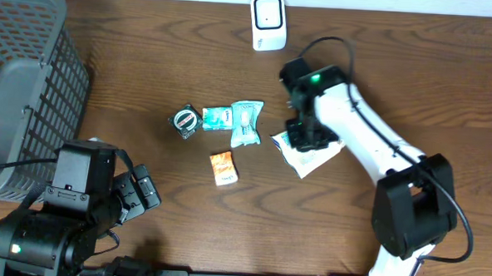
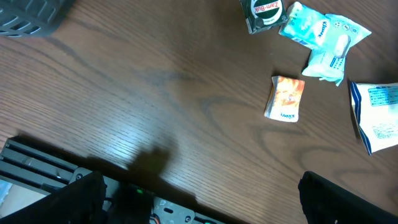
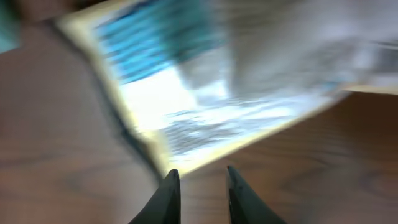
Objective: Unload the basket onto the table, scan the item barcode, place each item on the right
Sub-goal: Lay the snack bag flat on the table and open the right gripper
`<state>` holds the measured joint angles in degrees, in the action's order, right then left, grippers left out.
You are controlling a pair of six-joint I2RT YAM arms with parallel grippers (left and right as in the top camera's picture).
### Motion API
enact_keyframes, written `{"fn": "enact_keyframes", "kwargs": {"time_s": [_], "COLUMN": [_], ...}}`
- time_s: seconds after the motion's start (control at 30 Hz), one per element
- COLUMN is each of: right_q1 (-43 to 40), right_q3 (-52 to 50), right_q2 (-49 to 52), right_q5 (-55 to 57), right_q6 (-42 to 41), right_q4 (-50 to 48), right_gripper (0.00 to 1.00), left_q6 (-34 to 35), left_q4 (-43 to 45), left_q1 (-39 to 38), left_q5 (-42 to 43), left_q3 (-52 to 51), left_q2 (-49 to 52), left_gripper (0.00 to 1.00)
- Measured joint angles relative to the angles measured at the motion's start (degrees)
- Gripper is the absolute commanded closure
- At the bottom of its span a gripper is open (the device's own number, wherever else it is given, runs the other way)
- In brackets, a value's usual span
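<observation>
A white and blue packet [image 1: 318, 158] lies flat on the wooden table, right of centre. My right gripper [image 1: 306, 139] is down over its upper left part. In the blurred right wrist view the packet [image 3: 205, 93] fills the top. The right gripper [image 3: 199, 171] has its jaws a narrow gap apart, with bare wood between them and the packet's edge at the left fingertip [image 3: 169, 180]. My left gripper [image 1: 140, 192] is at the near left, wide open and empty [image 2: 205, 205]. The white barcode scanner [image 1: 268, 21] stands at the far edge.
A square dark box [image 1: 185, 120], two teal tissue packs [image 1: 218, 118] [image 1: 247, 123] and an orange sachet [image 1: 223, 167] lie mid-table. A grey mesh basket [image 1: 24, 78] stands at the far left. A black rail [image 2: 37, 168] runs along the near edge.
</observation>
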<state>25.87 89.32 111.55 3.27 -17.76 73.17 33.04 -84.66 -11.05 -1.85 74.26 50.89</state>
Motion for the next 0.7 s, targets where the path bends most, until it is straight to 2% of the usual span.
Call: {"fn": "enact_keyframes", "kwargs": {"time_s": [0.13, 0.33, 0.53, 0.7], "right_q1": [-4.7, -10.2, -14.1, -16.6], "right_q3": [0.0, 0.0, -2.7, -7.0], "right_q2": [0.0, 0.0, 0.0, 0.0], "right_q5": [1.7, 3.2, 7.3, 8.6], "right_q6": [-0.9, -0.2, 0.9, 1.4], "right_q4": [2.2, 8.0, 8.1, -0.8], "right_gripper": [0.75, 0.76, 0.83, 0.93], "left_q6": [0.0, 0.0, 0.0, 0.0], "left_q4": [0.0, 0.0, 0.0, 0.0], "left_q1": [0.0, 0.0, 0.0, 0.0], "left_q5": [0.0, 0.0, 0.0, 0.0], "left_q3": [0.0, 0.0, 0.0, 0.0], "left_q2": [0.0, 0.0, 0.0, 0.0], "left_gripper": [0.02, 0.02, 0.02, 0.02]}}
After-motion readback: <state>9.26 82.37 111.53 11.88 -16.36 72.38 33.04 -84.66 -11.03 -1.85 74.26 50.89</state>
